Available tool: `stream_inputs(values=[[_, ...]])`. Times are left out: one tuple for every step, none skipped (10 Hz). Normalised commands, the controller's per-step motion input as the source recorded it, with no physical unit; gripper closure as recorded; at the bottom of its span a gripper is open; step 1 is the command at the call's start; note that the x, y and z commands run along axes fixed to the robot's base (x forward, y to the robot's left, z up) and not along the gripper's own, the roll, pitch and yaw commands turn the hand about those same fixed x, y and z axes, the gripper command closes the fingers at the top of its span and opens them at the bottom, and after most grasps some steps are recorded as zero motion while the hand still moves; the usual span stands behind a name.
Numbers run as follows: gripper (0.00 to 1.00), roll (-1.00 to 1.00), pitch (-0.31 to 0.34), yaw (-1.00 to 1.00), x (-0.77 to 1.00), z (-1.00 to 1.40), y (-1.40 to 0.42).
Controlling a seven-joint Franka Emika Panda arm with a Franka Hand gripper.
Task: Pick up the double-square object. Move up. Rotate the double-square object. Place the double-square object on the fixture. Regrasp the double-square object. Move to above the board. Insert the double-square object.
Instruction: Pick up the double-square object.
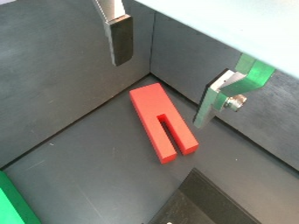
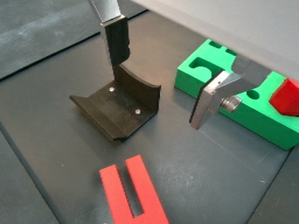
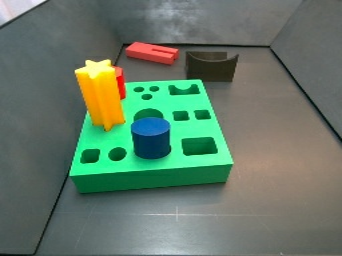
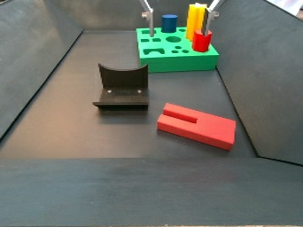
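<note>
No readable text, labels, brands, numbers or signs in any view. Red double-square object: plain faces, no marking. Green board: cut-outs only, nothing printed. Dark fixture: two small screw heads, no lettering. Gripper, hanging open above the floor: bare silver fingers with dark pads, unmarked. Yellow star piece and blue cylinder: blank.
</note>
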Motion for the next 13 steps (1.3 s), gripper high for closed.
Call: stream_inputs(values=[[0.0, 0.0, 0.0, 0.0, 0.0, 0.0, 0.04], [0.0, 0.14, 0.043, 0.2, 0.08, -0.13, 0.16], [0.0, 0.09, 0.029, 0.63, 0.19, -0.21, 0.29], [0.0, 0.03, 0.0, 0.75, 0.03, -0.35, 0.31], [0.0, 0.0, -0.013, 0.89, 0.0, -0.53, 0.22], [0.0, 0.0, -0.019, 0.91, 0.0, -0.55, 0.25], [0.0, 0.0, -0.049, 0.94, -0.05, -0.6, 0.22], [0.0, 0.0, -0.067, 0.96, -0.09, -0.62, 0.19], [0.0, 0.01, 0.0, 0.85, 0.0, -0.58, 0.28], [0.0, 0.0, -0.01, 0.73, 0.01, -0.67, 0.39], [0.0, 0.01, -0.01, 0.7, 0.0, -0.66, 0.42], [0.0, 0.0, -0.034, 0.76, 0.0, -0.73, 0.39], [0.0, 0.0, -0.05, 0.78, 0.0, -0.75, 0.38]])
